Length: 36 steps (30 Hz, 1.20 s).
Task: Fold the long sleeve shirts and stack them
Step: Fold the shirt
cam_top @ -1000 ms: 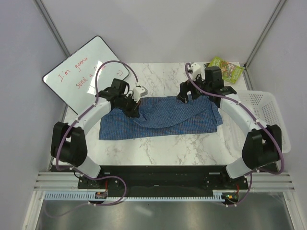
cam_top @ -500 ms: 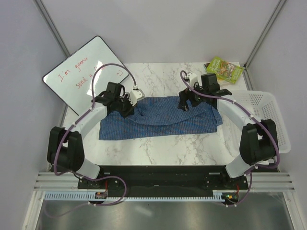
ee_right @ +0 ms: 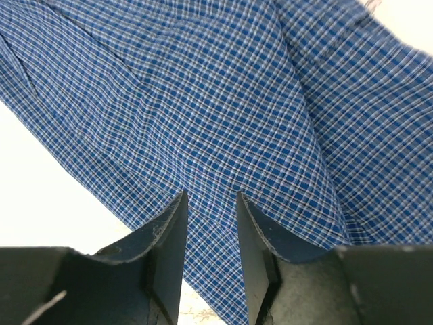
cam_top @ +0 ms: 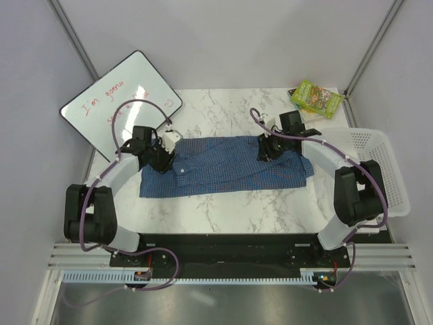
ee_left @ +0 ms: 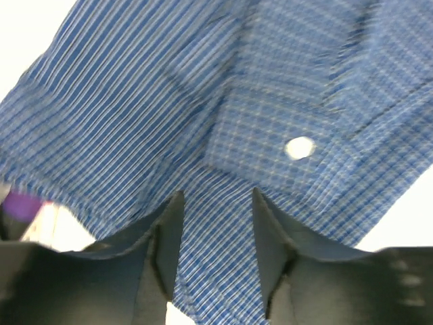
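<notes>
A whiteboard (cam_top: 122,101) with red handwriting leans at ten o'clock off the marble table (cam_top: 223,210). A green printed packet (cam_top: 316,99) lies at one o'clock in the far corner. The white mesh basket (cam_top: 379,169) sits at three o'clock against the table's edge, just beside the shirt's right end. Over the cloth stand only the two grippers.

The shirt (cam_top: 230,169) lies across the table's middle, running nine to three. It is a long, rumpled band of blue fine check, with a white button (ee_left: 299,147) showing on a doubled strip.

The left gripper (ee_left: 215,196) is at the shirt's ten o'clock corner, its fingers parted over the cloth. The right gripper (ee_right: 211,196) is at the shirt's one o'clock edge, its fingers a narrower gap apart with flat fabric showing between them.
</notes>
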Tool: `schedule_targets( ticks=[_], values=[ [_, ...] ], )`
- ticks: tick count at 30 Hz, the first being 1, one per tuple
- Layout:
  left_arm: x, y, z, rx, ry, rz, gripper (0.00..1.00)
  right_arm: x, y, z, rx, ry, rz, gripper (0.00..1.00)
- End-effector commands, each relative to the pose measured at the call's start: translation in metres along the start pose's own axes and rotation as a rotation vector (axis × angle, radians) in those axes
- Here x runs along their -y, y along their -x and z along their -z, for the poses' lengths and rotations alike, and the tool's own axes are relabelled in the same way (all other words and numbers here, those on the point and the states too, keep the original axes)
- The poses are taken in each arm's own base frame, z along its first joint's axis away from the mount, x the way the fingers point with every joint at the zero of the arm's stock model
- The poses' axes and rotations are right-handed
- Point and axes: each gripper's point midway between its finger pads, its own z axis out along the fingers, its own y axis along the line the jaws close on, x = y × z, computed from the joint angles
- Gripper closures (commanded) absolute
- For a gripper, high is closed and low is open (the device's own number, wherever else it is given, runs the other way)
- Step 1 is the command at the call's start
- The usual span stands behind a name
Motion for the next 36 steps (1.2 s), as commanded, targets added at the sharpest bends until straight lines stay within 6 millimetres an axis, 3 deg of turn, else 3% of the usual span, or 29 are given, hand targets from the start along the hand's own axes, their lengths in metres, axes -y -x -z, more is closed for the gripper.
schedule_targets(
  ticks=[1,6,7,13,14,16,17,18,19,22,23,26,32,33,35,36],
  values=[
    [-0.023,0.013,0.009,0.055,-0.011,0.097,0.44,0.002,-0.015,-0.008,-0.048,0.002,-0.016,0.59],
    [-0.028,0.041,0.013,0.09,-0.104,0.07,0.32,0.008,-0.029,-0.011,-0.105,-0.024,-0.049,0.6],
    [-0.02,0.04,0.01,0.054,-0.138,0.064,0.31,0.01,-0.031,-0.011,-0.116,-0.034,-0.06,0.6],
    [-0.023,0.041,0.007,-0.014,-0.15,-0.027,0.32,0.044,-0.052,-0.03,-0.227,-0.16,-0.088,0.67],
    [-0.022,0.037,0.007,-0.026,-0.152,-0.041,0.32,0.049,-0.059,-0.037,-0.255,-0.171,-0.097,0.68],
    [-0.018,0.023,0.004,-0.064,-0.153,-0.086,0.33,0.061,-0.051,-0.041,-0.258,-0.206,-0.081,0.68],
    [-0.018,0.017,0.004,-0.087,-0.148,-0.094,0.34,0.065,-0.056,-0.048,-0.28,-0.206,-0.087,0.68],
    [-0.015,0.009,0.002,-0.104,-0.154,-0.096,0.34,0.069,-0.045,-0.049,-0.264,-0.209,-0.078,0.68],
    [-0.013,0.005,0.001,-0.117,-0.157,-0.095,0.36,0.067,-0.046,-0.05,-0.276,-0.198,-0.081,0.69],
    [-0.02,-0.02,-0.01,-0.21,-0.109,-0.088,0.37,0.051,-0.038,-0.038,-0.246,-0.145,-0.072,0.68],
    [-0.025,-0.034,-0.016,-0.26,-0.092,-0.074,0.37,0.044,-0.026,-0.024,-0.208,-0.142,-0.055,0.66],
    [-0.024,-0.052,-0.02,-0.315,-0.11,-0.101,0.41,0.033,-0.016,0.001,-0.162,-0.15,-0.038,0.65],
    [0.05,-0.107,-0.016,-0.508,-0.298,-0.202,0.5,0.021,-0.025,0.024,-0.198,-0.148,-0.015,0.64],
    [0.064,-0.11,-0.013,-0.529,-0.324,-0.235,0.57,0.019,-0.033,0.026,-0.224,-0.149,-0.031,0.64],
    [0.09,-0.126,0.0,-0.586,-0.389,-0.255,0.58,0.017,-0.045,0.029,-0.254,-0.15,-0.05,0.64],
    [0.103,-0.118,0.005,-0.57,-0.414,-0.281,0.59,0.016,-0.049,0.028,-0.261,-0.152,-0.056,0.64]
  ],
)
